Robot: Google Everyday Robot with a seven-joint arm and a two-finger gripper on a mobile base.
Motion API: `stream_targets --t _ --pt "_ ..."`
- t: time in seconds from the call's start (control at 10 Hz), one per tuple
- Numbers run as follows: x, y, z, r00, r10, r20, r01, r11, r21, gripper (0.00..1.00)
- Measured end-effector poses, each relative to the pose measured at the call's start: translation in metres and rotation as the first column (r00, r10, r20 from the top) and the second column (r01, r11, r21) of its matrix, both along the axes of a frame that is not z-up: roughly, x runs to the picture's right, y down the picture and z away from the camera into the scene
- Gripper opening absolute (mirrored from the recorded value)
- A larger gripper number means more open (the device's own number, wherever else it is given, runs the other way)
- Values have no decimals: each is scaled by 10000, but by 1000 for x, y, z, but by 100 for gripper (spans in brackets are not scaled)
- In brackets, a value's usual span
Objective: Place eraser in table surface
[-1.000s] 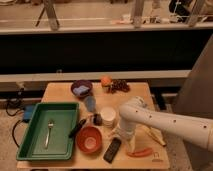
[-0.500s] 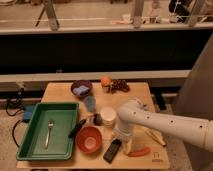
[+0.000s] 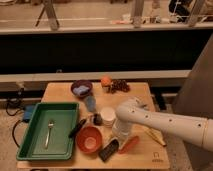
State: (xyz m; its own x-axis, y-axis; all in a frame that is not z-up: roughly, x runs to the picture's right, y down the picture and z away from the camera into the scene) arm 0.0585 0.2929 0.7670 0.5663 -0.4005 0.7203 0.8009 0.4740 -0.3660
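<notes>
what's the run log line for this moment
claw: low over table surface | eraser: flat on table, beside red bowl | fork in green tray

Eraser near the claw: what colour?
Black eraser, camera view; claw just above it.

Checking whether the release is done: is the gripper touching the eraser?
Cannot tell. In the camera view the gripper sits low over the table surface, right beside the eraser, and the arm hides any contact or gap.
</notes>
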Motion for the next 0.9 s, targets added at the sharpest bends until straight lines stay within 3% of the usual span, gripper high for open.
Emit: stream_targets --t 0.5,0.7,0.9 --pt "9 -6 1 9989 393 -236 -399 9989 -265 0" --pt "23 -22 -14 9986 450 -265 -450 9990 3 0" --pt "38 -47 -45 9990 405 -178 -397 9983 429 0"
